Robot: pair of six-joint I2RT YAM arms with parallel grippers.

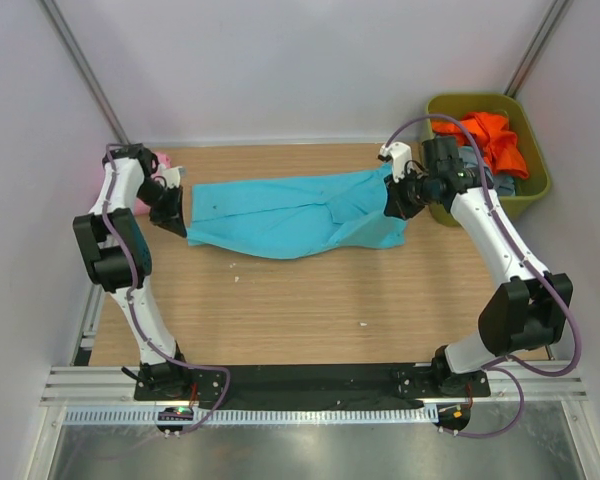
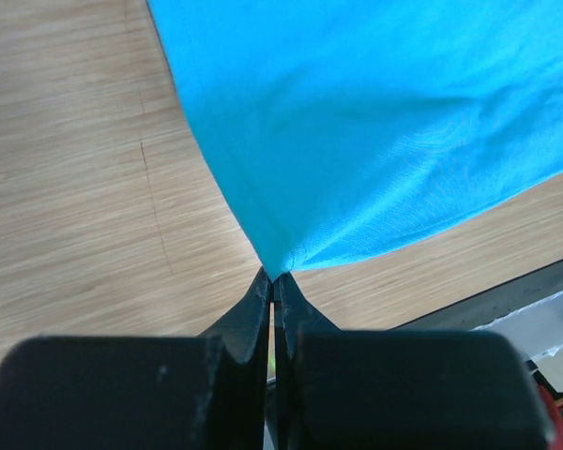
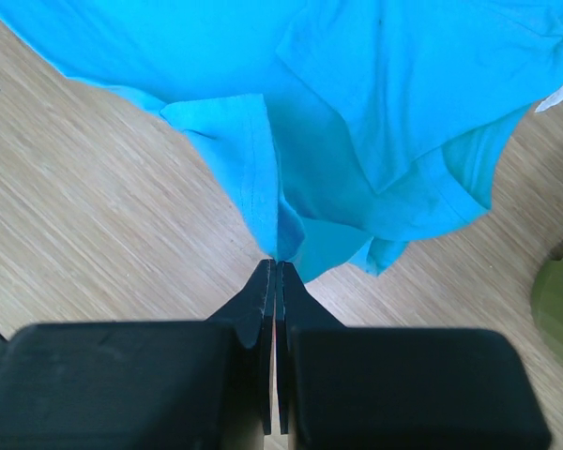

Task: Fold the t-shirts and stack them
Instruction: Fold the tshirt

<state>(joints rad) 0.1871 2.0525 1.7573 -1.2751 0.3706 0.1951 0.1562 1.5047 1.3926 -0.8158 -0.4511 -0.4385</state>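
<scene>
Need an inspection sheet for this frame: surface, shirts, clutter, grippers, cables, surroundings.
Surface: light wooden table, flat.
Job's things: large turquoise cloth t-shirt stretched across the table; orange t-shirt and grey-blue t-shirt in the olive-green plastic bin, far right; pink cloth behind the left arm.
Clutter: two small white specks on the wood.
Grippers: left gripper and right gripper each shut on a turquoise shirt end.
Cables: purple cables run along both arms.
Surroundings: white enclosure walls; metal rail at near edge.

left gripper (image 2: pixel 274 279) | pinching turquoise t-shirt (image 2: pixel 375 122) corner | seemingly above table (image 2: pixel 75 187)
</scene>
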